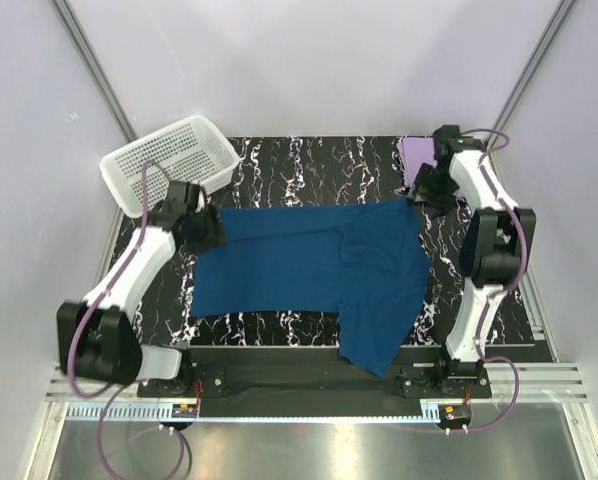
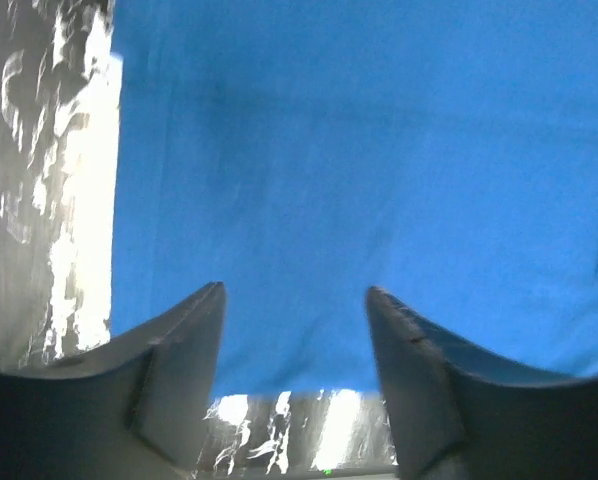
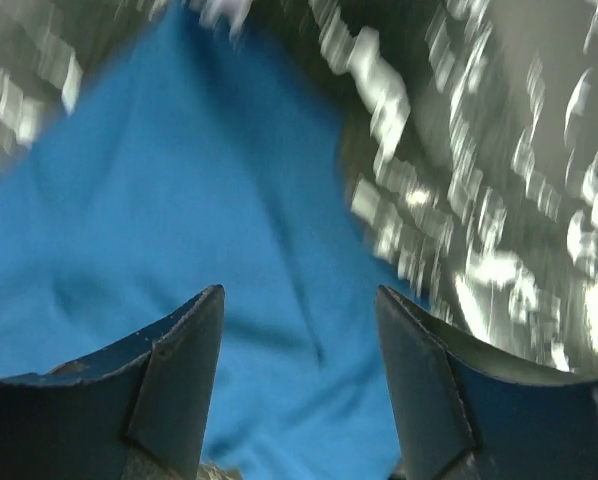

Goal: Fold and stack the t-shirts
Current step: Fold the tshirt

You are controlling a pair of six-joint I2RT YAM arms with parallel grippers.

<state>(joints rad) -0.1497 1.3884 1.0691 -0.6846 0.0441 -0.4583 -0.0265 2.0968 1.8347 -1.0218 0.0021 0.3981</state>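
The dark teal-blue t-shirt (image 1: 309, 265) lies spread across the black marbled table (image 1: 309, 160), with one part drooping over the front edge. My left gripper (image 1: 211, 232) sits at the shirt's left edge, jaws open. In the left wrist view the blue cloth (image 2: 359, 150) lies under and beyond the left gripper (image 2: 294, 290), with nothing pinched. My right gripper (image 1: 419, 195) is at the shirt's far right corner, also open. The right wrist view shows the right gripper (image 3: 299, 290) over blue cloth (image 3: 179, 200), free of it. The pale lavender t-shirt (image 1: 415, 153) lies at the back right, partly hidden by the right arm.
A white perforated basket (image 1: 169, 160) stands tilted at the back left corner, just behind the left gripper. Grey walls close in the table on three sides. The arm bases are bolted along the near edge.
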